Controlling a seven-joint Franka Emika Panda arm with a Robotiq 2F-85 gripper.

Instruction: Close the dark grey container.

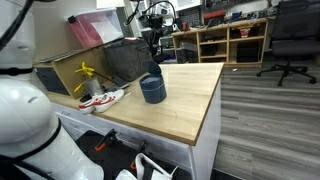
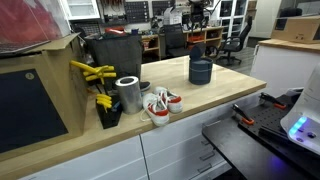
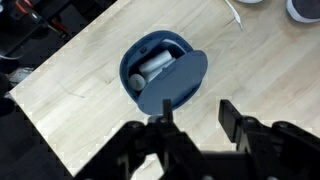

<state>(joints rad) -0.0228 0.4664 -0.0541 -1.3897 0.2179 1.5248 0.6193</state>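
The dark grey container point(image 3: 150, 62) is a short round blue-grey tub on the light wooden table. Its matching round lid point(image 3: 178, 85) leans tilted across the rim, covering about half the opening, and a pale object shows inside. The tub also shows in both exterior views point(image 1: 152, 89) point(image 2: 201, 70). My gripper point(image 3: 197, 118) is open and empty. In the wrist view it hovers above the table just below the lid, with its left finger near the lid's edge. In an exterior view the gripper point(image 1: 152, 45) hangs above the tub.
A silver can point(image 2: 128, 94), yellow-handled tools point(image 2: 95, 72) and a red-and-white pair of shoes point(image 2: 160, 104) lie near one end of the table. A large dark bin point(image 2: 115, 52) stands behind them. The table edge point(image 1: 210, 118) drops off to the floor.
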